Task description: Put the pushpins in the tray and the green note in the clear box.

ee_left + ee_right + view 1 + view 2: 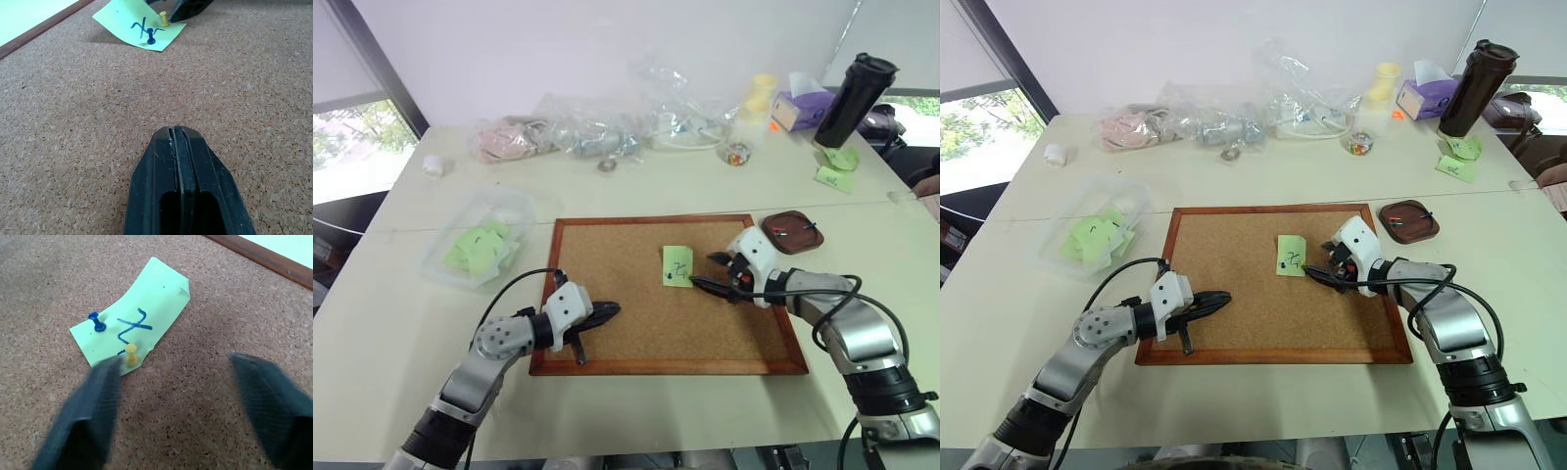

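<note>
Head view: small pale green paper note (pixel 676 265) is pinned on the wood-framed cork board (pixel 636 323), dark brown rounded tray (pixel 792 231) just off its right edge, clear plastic box (pixel 480 245) to its left. Left wrist: my left pincer (pixel 182 147) is pressed shut, empty. Right wrist: my right pincer (pixel 195 396) gapes wide, holding nothing, beside the yellow pin (pixel 131 352); blue pin (pixel 95 320) also in. Neither pin pulled, note not boxed
</note>
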